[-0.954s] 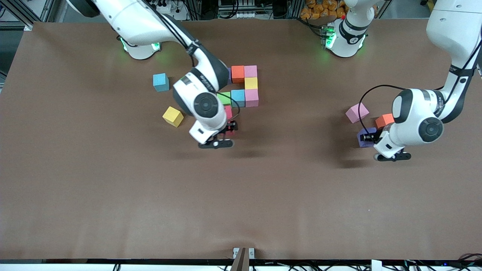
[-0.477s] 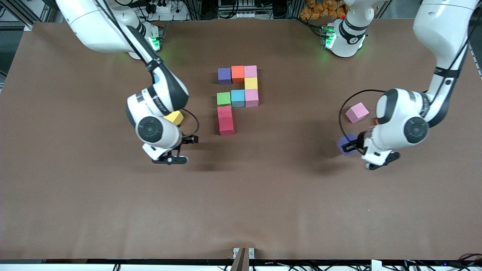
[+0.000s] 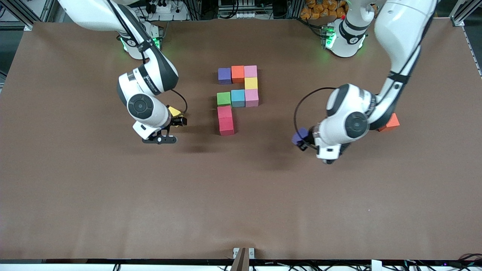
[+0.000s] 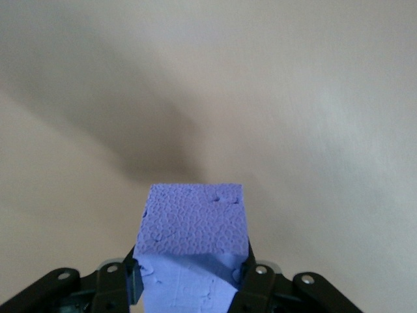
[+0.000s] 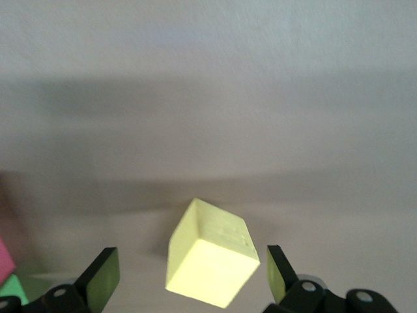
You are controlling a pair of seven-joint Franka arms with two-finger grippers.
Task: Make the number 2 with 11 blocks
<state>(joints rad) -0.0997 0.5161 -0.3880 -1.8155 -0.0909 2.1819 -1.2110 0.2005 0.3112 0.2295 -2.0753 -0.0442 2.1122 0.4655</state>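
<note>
Blocks first: on my front feed I count nine foam cubes already laid on the brown table (image 3: 75, 188) as the partly built number 2 (image 3: 237, 98). The row farthest from the camera reads purple foam cube (image 3: 224, 75), orange foam cube (image 3: 237, 73), pink foam cube (image 3: 250, 71). A yellow foam cube (image 3: 251, 83) sits just under that pink one, and the next row is green cube (image 3: 223, 98), blue cube (image 3: 237, 98) and a second pink cube (image 3: 251, 97). Two red foam cubes (image 3: 225, 120) touch each other below the green one, nearer the camera.

My left gripper (image 4: 193, 287) is clenched on a second purple foam cube (image 4: 194, 244), carried in the air over bare table away from the left arm's end, well apart from the digit. In the front feed I see that cube (image 3: 300, 136) poking out beside the wrist. A spare orange cube (image 3: 390, 123) lies on the table, partly covered by the left arm.

My right gripper (image 5: 189, 277) is released, fingers (image 5: 103, 279) spread wide, and it hangs over a loose yellow foam cube (image 5: 210, 261) that lies turned at an angle between them, without my seeing any contact. In the front feed only a corner of this cube (image 3: 174, 111) shows beside the right wrist, toward the right arm's end of the table from the red pair.
</note>
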